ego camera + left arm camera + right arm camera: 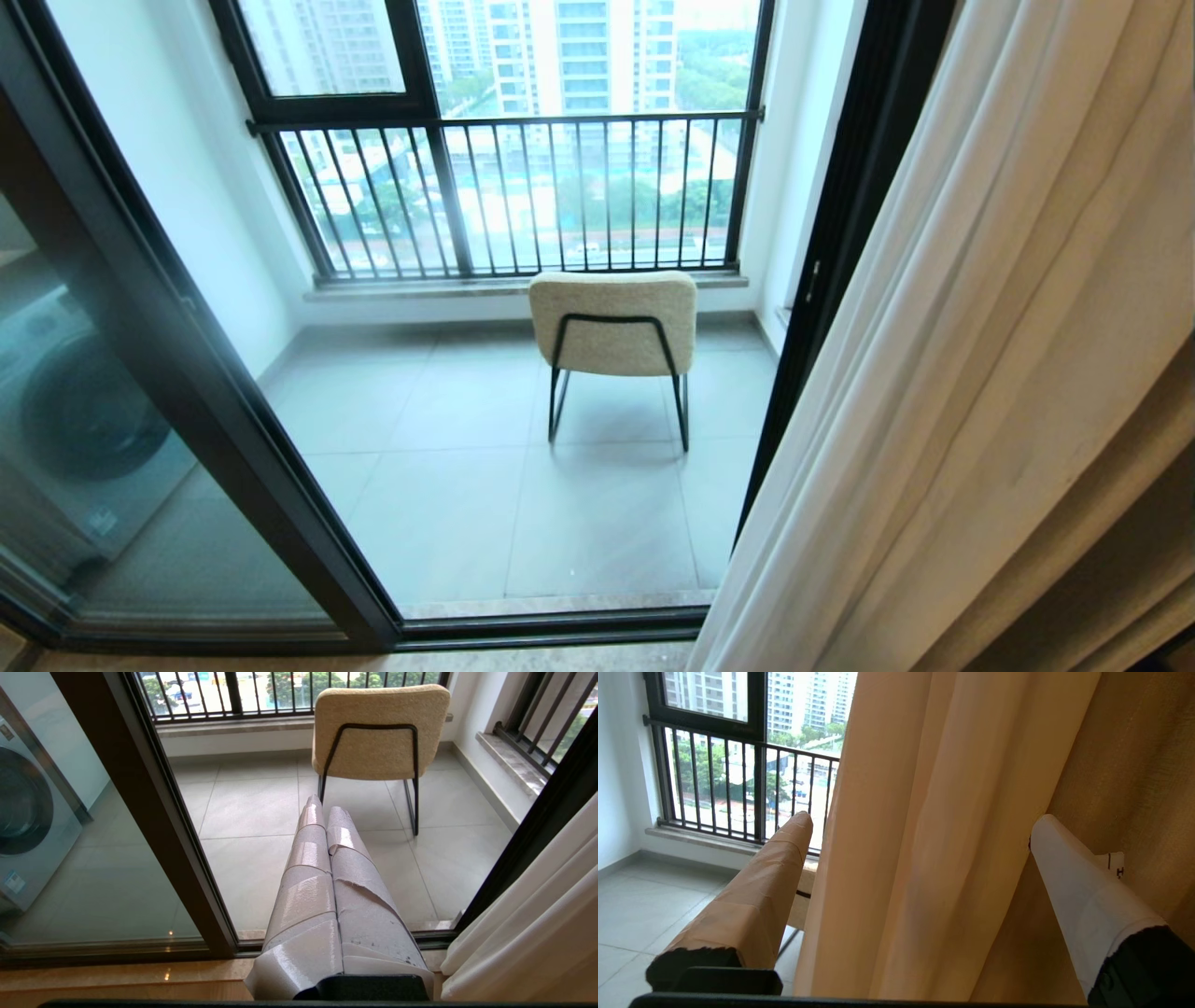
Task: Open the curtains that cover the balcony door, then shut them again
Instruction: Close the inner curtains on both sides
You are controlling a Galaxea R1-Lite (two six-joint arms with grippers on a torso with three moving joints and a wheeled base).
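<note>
Curtains point(943, 392) hang bunched at the right of the balcony door point(233, 448), so closing looks next: the right gripper point(920, 844) has its 2 fingers point(1069, 891) spread wide astride the folds, needing a pinch, while the left gripper point(327, 812) idles with fingers together.

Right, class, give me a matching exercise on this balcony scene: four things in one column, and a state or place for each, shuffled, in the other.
1. curtains
2. chair
3. left gripper
4. right gripper

A. jaws shut
B. jaws open, either side of a fabric fold
C. on the balcony tiles, facing the railing
D. gathered at the right of the doorway

Pairs: 1-D, 2-C, 3-A, 4-B
</note>
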